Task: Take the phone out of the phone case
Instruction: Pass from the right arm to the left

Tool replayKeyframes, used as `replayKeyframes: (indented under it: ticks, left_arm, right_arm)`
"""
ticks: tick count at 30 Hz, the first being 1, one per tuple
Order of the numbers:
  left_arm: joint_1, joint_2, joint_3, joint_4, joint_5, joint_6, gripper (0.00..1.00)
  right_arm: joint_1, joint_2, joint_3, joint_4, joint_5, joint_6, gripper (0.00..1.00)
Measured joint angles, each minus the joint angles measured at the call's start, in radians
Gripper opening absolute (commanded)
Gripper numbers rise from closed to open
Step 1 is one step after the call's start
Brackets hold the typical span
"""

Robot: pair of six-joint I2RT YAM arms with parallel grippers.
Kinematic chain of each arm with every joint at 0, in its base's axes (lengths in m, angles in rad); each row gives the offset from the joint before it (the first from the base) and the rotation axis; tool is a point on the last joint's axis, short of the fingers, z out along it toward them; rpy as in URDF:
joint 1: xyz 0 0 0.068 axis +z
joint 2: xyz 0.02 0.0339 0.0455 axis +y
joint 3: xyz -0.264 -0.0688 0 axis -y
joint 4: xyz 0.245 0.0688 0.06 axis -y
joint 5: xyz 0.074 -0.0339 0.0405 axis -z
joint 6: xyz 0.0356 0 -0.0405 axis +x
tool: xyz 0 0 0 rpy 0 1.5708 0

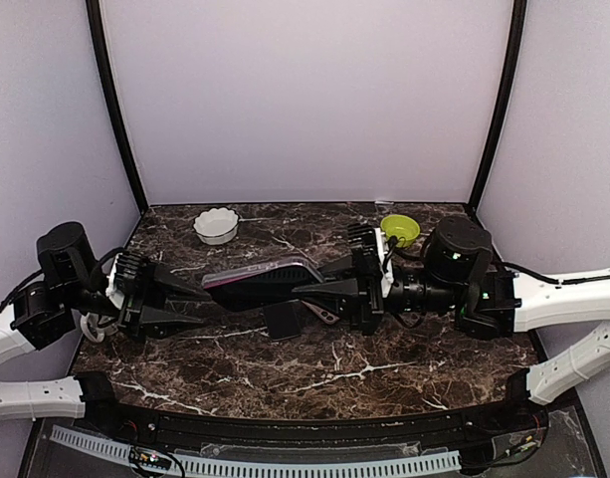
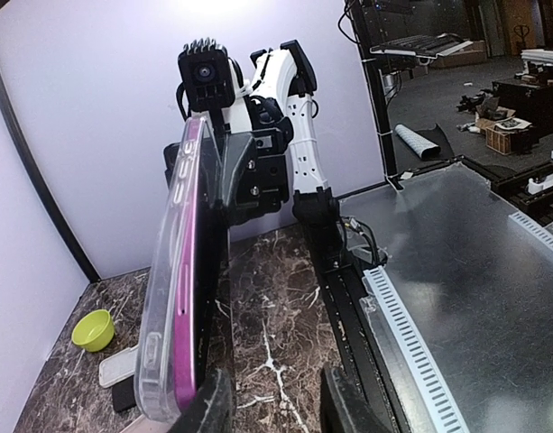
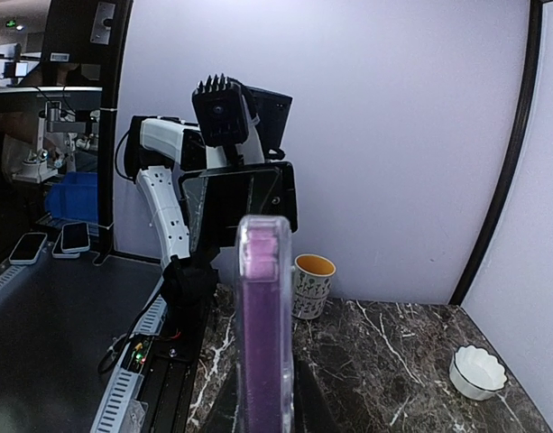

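Observation:
A pink phone [image 1: 260, 274] in a clear phone case [image 2: 161, 307] hangs level above the table between the two arms. My right gripper [image 1: 306, 290] is shut on its right end; in the right wrist view the phone [image 3: 262, 325] rises edge-on from between the fingers [image 3: 305, 408]. My left gripper [image 2: 276, 399] stands open with only marble showing between its fingers. The phone's other end lies against the outer side of one left finger [image 2: 213, 403], not inside the jaws. The phone [image 2: 188, 271] still sits inside the case.
A white fluted bowl [image 1: 216, 225] and a green bowl [image 1: 400, 230] stand at the back of the marble table [image 1: 305, 383]. A small black block [image 1: 282, 321] and a flat pinkish item [image 1: 325, 315] lie under the phone. A flowered cup [image 3: 312, 284] stands near the left arm.

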Motion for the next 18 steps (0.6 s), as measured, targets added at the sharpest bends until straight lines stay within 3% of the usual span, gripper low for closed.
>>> replayKeyframes:
  ticks: [18]
  left_arm:
    - [0.000,-0.034,0.007,0.022,-0.012,-0.006,0.34]
  right_arm:
    - [0.000,0.000,0.002,-0.035,-0.007,-0.014,0.00]
